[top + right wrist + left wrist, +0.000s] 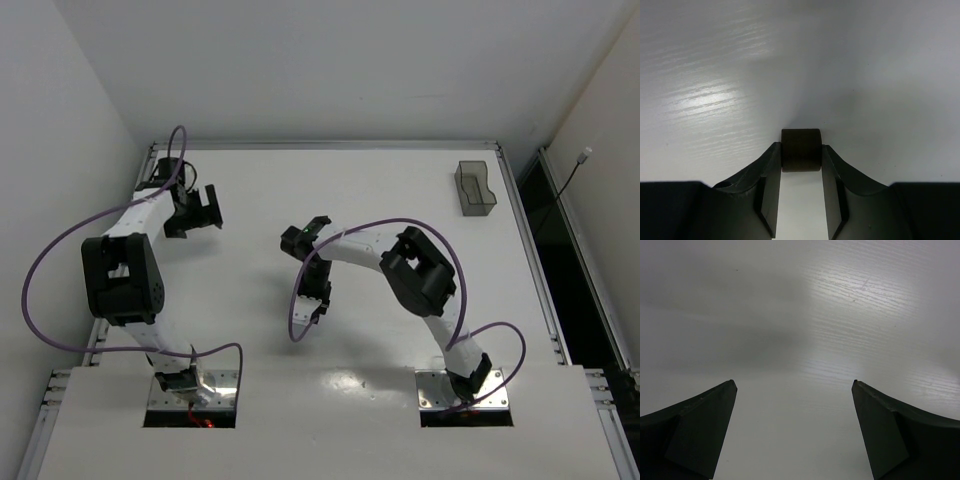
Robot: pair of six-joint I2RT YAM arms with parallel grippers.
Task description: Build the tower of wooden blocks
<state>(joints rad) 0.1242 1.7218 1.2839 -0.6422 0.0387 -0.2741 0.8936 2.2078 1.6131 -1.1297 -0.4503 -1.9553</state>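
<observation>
The right hand [801, 152] clamps a small dark brown wooden block [800, 142] between its fingertips, seemingly mid-pick; next it must lift it off the white counter [715, 75], while the left hand [794, 385] gapes empty.

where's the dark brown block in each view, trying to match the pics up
top external: not visible, hidden under the right gripper at the middle of the white table
left wrist: not in it, only table between the open fingers of the left gripper
right wrist: dark brown block at centre, pinched between the fingertips
shared landmark: the right gripper, in the top and right wrist views
</observation>
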